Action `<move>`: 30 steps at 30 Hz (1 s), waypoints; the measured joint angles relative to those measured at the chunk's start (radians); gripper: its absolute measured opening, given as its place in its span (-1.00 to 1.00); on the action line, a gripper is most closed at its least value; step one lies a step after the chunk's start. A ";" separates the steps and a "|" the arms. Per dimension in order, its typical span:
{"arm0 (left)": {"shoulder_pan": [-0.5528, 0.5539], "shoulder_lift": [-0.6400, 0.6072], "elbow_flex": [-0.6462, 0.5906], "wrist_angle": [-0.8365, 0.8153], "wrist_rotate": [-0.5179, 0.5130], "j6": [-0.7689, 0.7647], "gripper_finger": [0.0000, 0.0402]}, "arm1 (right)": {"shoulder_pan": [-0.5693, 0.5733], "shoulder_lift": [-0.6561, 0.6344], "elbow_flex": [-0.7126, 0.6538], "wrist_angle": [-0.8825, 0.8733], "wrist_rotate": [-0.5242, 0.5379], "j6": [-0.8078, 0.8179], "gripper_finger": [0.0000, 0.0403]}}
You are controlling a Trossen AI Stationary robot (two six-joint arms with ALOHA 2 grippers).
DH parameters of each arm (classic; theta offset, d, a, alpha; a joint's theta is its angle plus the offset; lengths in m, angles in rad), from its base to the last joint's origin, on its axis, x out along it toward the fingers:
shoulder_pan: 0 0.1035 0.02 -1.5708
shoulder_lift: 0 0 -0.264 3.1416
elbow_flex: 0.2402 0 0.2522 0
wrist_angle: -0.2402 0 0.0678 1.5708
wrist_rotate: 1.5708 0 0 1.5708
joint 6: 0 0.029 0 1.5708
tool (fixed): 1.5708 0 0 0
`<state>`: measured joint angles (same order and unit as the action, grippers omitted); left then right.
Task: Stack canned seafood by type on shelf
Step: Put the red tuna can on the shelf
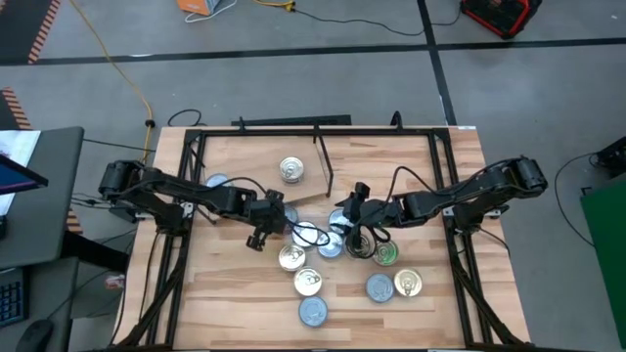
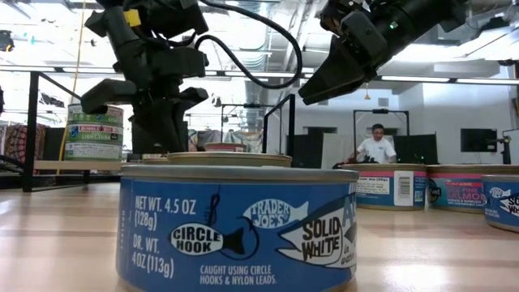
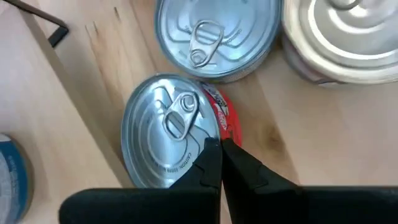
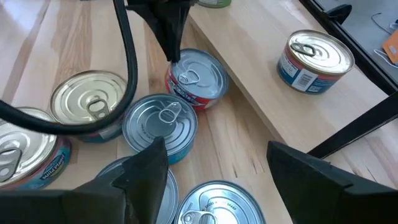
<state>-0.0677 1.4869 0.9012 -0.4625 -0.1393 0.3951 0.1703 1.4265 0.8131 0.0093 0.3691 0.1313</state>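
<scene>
A red-labelled tin [image 3: 163, 127] with a silver pull-tab lid lies tilted beside the edge of the plywood shelf [image 4: 267, 87]. My left gripper [image 3: 221, 152] is shut, its tips at this tin's rim; from the right wrist view it [image 4: 173, 55] comes down from above. My right gripper [image 4: 217, 177] hangs open above a cluster of tins [image 4: 160, 121] and holds nothing. One blue-labelled tin [image 4: 314, 57] stands on the shelf. In the high view both grippers [image 1: 279, 217] [image 1: 354, 210] are over the table's middle. My left gripper's shut fingertips [image 3: 212, 157] stand at the tin's rim on its red-label side [image 3: 217, 121], slanting down from above. Whether they touch the rim, I cannot tell. The tin lies tilted on the table beside the shelf's edge.
A black rod [image 1: 323, 168] stands upright on the shelf. More tins lie toward the near edge [image 1: 313, 311], one filling the low view [image 2: 239, 227]. A stack of tins [image 2: 94, 134] stands at the far left. A person [image 2: 377, 146] sits in the room behind.
</scene>
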 joint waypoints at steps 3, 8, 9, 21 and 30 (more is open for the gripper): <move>0.000 -0.007 0.000 -0.018 0.070 -0.028 -1.00 | 0.000 0.000 0.000 0.000 0.000 0.000 0.50; -0.025 -0.008 0.001 -0.102 0.125 -0.092 -1.00 | 0.000 0.000 0.000 0.000 0.000 0.000 0.50; -0.033 -0.008 0.001 -0.118 0.129 -0.107 -1.00 | 0.000 0.000 0.000 0.000 0.000 0.000 0.50; -0.158 -0.008 0.001 -0.225 0.169 -0.300 -1.00 | 0.007 0.000 0.000 0.001 0.000 0.019 0.50; -0.273 -0.008 -0.003 -0.199 0.012 -0.421 -0.47 | 0.007 0.000 0.001 0.002 0.000 0.063 0.50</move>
<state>-0.3406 1.4784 0.8986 -0.6611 -0.1276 -0.0259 0.1772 1.4265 0.8139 0.0113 0.3687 0.1940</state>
